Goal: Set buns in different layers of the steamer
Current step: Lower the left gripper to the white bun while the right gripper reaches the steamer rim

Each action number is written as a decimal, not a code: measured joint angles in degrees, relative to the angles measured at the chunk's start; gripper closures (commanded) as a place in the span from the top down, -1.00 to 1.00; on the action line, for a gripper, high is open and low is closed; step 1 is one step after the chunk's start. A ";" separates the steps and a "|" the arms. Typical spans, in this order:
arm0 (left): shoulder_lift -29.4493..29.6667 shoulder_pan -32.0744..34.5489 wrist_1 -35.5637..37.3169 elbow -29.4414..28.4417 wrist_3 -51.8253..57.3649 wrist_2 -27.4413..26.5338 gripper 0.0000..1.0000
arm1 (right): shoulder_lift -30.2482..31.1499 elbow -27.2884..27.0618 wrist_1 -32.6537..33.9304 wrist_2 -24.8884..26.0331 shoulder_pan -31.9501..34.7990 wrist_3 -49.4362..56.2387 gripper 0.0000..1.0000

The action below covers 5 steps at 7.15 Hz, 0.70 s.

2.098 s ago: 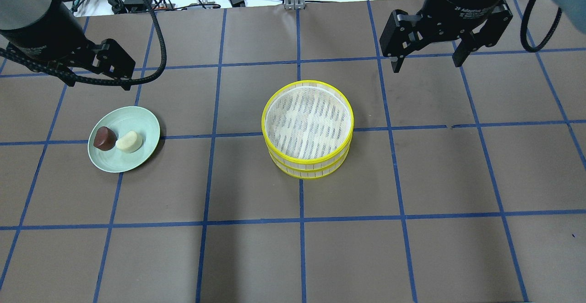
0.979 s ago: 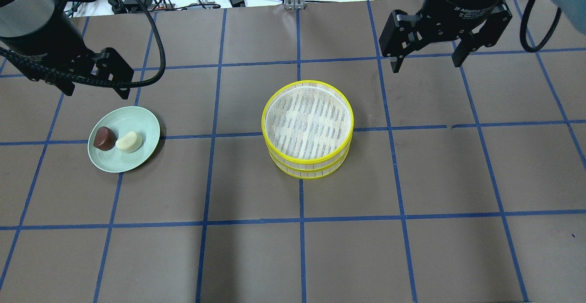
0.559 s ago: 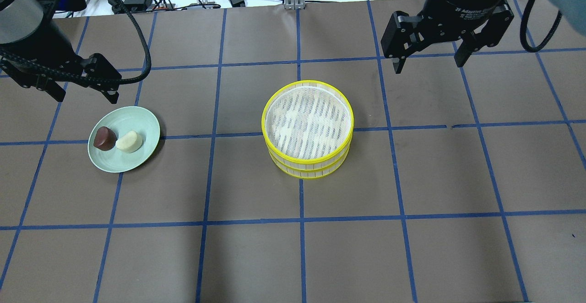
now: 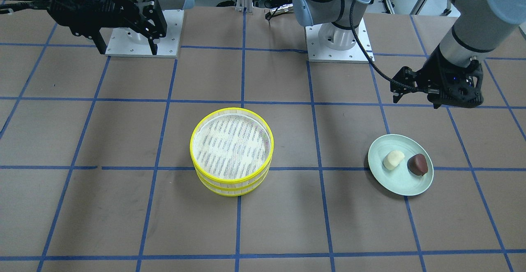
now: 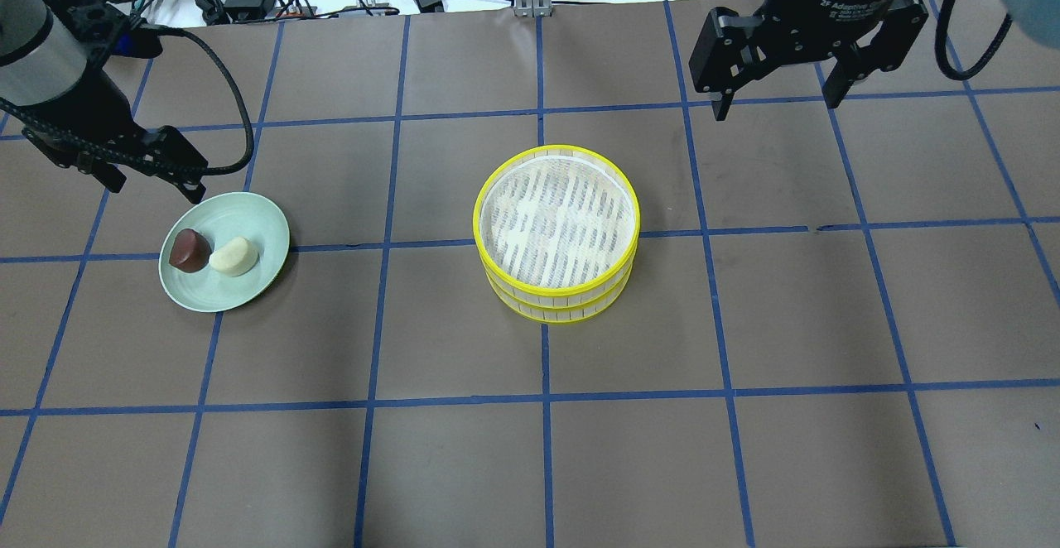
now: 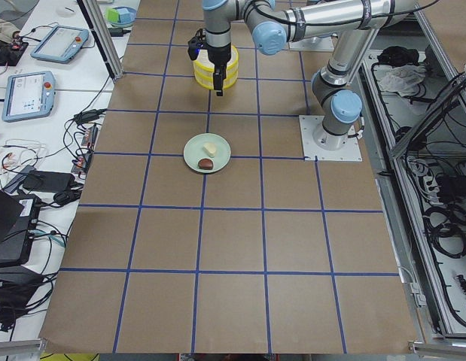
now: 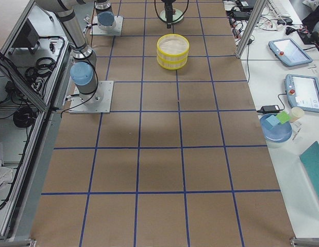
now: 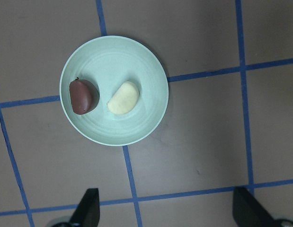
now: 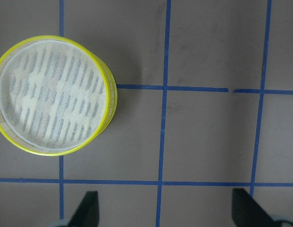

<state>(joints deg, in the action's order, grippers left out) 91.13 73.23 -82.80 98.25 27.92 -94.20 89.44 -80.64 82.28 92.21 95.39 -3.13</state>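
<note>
The left hand (image 5: 153,189) is spread wide and holds nothing. It hovers over the tabletop (image 5: 464,465), just behind the plate (image 5: 248,217). On the plate lie the brown bun (image 5: 188,250) and the cream bun (image 5: 233,256), side by side, the brown one on the outer side. The right hand (image 5: 778,107) is also wide and holds nothing, raised behind and to the right of the steamer. The top layer (image 5: 556,221) sits squarely on the bottom layer (image 5: 571,314) mid-tabletop, well apart from the plate, with its mesh floor bare.
</note>
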 measured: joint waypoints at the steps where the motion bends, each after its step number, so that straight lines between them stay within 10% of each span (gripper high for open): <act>1: 2.22 -0.41 1.79 1.05 2.05 0.05 1.00 | -2.16 0.18 1.55 0.20 0.18 -1.12 1.00; 5: 11.38 -2.25 7.54 1.92 8.84 0.01 1.00 | -13.55 0.01 7.26 -1.37 3.60 -7.61 0.97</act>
<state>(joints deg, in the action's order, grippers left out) 102.51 70.99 -75.26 100.17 36.76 -94.19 75.89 -80.63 89.55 90.85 98.99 -10.74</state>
